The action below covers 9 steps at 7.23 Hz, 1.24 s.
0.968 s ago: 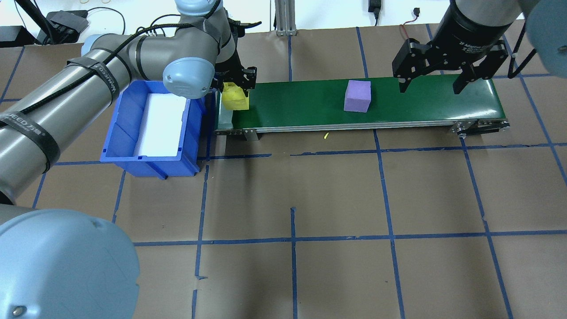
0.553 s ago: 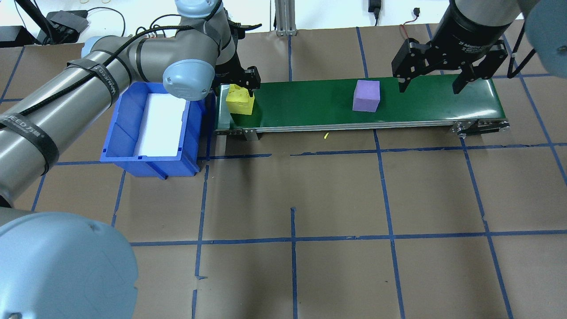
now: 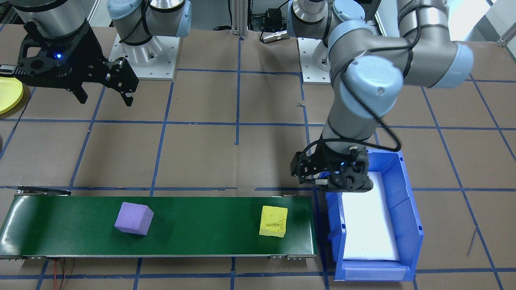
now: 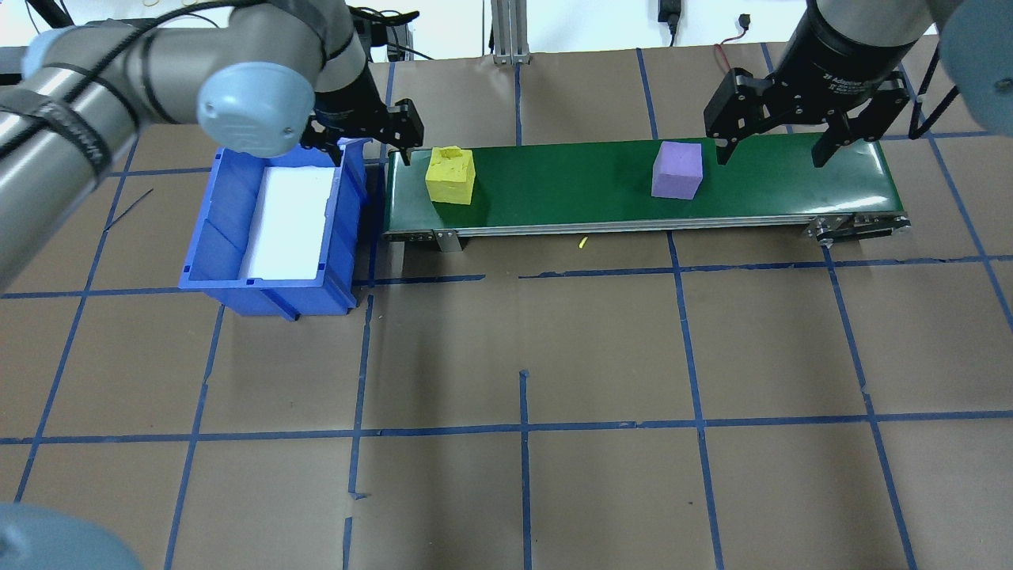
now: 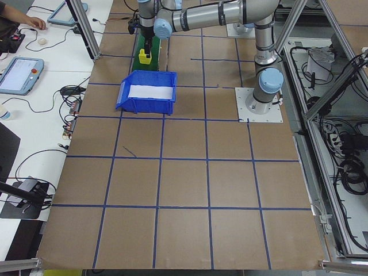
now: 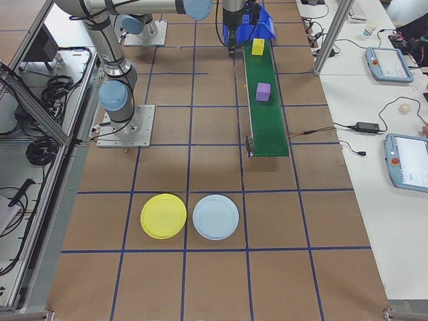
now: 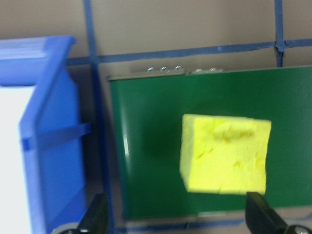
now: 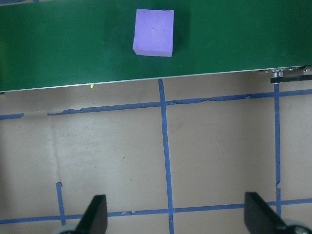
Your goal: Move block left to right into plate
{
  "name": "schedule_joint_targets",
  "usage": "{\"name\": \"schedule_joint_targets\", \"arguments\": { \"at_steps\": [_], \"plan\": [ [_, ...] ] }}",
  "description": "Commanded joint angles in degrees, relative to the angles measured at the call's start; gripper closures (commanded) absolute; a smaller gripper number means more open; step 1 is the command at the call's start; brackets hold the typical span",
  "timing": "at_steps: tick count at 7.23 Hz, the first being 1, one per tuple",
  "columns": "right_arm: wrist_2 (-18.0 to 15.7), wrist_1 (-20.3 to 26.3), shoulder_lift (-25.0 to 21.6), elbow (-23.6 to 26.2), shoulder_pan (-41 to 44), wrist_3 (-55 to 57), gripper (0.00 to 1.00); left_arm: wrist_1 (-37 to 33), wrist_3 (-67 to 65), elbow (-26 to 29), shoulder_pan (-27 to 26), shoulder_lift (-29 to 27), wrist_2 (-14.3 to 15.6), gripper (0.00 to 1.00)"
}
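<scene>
Front-facing view, risk: the purple foam cube (image 3: 134,218) rides the long green conveyor belt (image 3: 201,237) well short of the right gripper (image 3: 105,93), whose jaws hang spread and empty. If the grab is mistimed, I'd say the cube could run off the belt's end.
Front-facing view, target: only an edge of the round yellow plastic plate (image 3: 10,95) shows at the far left.
Overhead view, left side: the left gripper (image 4: 366,147), fingers spread and empty, sits between the blue plastic bin (image 4: 225,237) and the dented yellow foam cube (image 4: 450,175) on the belt.
Right-end view, obstacles: a pale blue round plate (image 6: 215,217) lies just beside the yellow one, an easy wrong drop.
Left wrist view: the yellow cube lies free on the belt, just ahead of the parted fingertips (image 7: 95,214).
Right wrist view: the purple cube sits well ahead of the open fingers (image 8: 257,214).
</scene>
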Motion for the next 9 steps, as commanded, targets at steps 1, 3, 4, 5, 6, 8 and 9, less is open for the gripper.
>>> {"name": "schedule_joint_targets", "arguments": {
  "at_steps": [1, 3, 4, 5, 6, 8, 9],
  "plan": [
    [-0.9, -0.5, 2.6, -0.6, -2.3, 0.5, 0.00, -8.6, 4.9, -3.3, 5.8, 13.8, 0.0, 0.00],
    [-0.6, -3.4, 10.5, -0.7, -4.0, 0.2, 0.00, -19.3, 5.4, -3.5, 5.8, 21.1, 0.1, 0.00],
    [-0.9, -8.3, 12.8, -0.1, -4.1, 0.4, 0.00, -19.6, 5.9, -3.5, 5.7, 21.7, -0.1, 0.00],
    [-0.7, -11.1, 15.5, -0.8, -4.8, 0.6, 0.00, -19.6, 6.0, -3.2, 5.7, 22.5, 0.0, 0.00],
    [0.0, -14.0, 16.9, -1.1, -6.7, 0.2, 0.00, -20.1, 6.2, -4.2, 6.0, 22.3, 2.6, 0.00],
    [7.2, -17.0, 20.1, -2.5, -12.3, -0.3, 0.01, -17.3, 5.9, -5.4, 6.7, 20.3, 2.3, 0.00],
    [12.5, -16.7, 20.3, -2.5, -15.5, -2.9, 0.00, -16.8, 6.1, -5.8, 6.7, 19.4, 2.3, 0.00]
  ]
}}
